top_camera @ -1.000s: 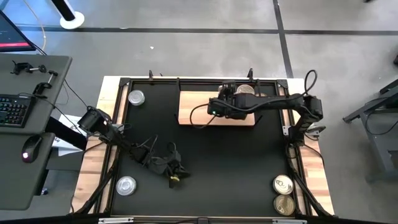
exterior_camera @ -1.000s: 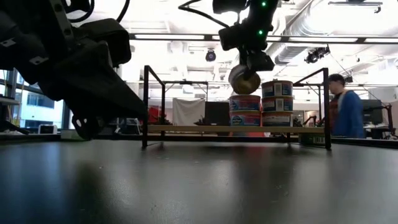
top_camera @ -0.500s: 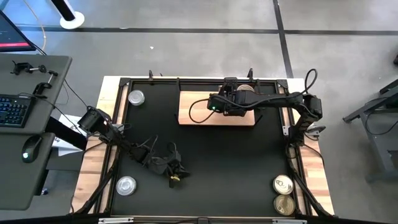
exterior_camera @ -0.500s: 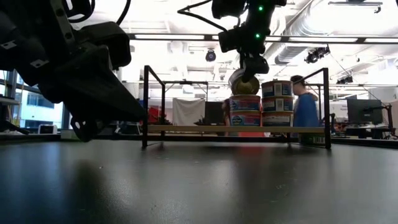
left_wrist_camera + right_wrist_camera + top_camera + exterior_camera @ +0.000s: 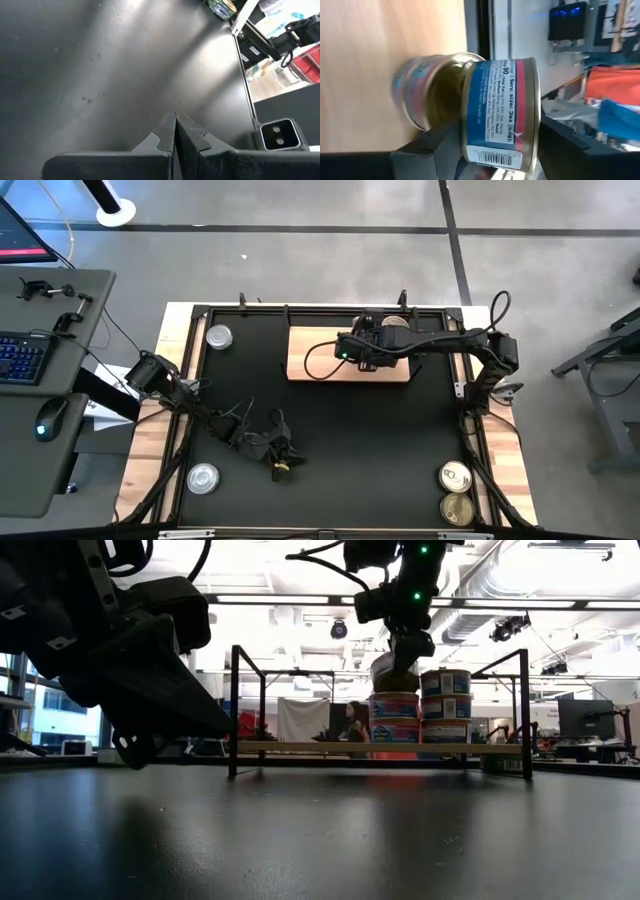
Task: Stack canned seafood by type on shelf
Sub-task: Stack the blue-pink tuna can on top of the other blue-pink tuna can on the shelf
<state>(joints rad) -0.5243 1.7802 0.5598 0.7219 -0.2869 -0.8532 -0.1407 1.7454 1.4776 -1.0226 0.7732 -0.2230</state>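
Note:
My right gripper (image 5: 396,658) hangs over the light-wood shelf (image 5: 320,362) and is shut on a blue-and-red labelled can (image 5: 500,110). This can sits just above a stack of two cans (image 5: 393,718). Beside it is a stack of three cans (image 5: 446,706). In the right wrist view the stack's top can (image 5: 420,90) shows behind the held one. My left gripper (image 5: 175,131) is shut on nothing, low over the black mat (image 5: 330,440) at its near left. My right gripper has the can between its two fingers, one finger (image 5: 432,147) against the can's end nearer the shelf (image 5: 466,135), the other against the opposite end (image 5: 537,125). The fingers slant down from above. The can sits close to level, right over the two-can stack; whether it rests on it I cannot tell.
Loose cans lie on the mat: one at the far left (image 5: 219,336), one at the near left (image 5: 203,478), two at the near right (image 5: 456,476). The shelf's black frame posts (image 5: 235,710) stand at its corners. A desk with a keyboard (image 5: 20,355) is left of the table.
My right gripper has rolled over the shelf, staying in place. The can, first tipped with its gold end facing the near edge, now sits close to level directly above the two-can stack. A person beyond the table has walked across the background.

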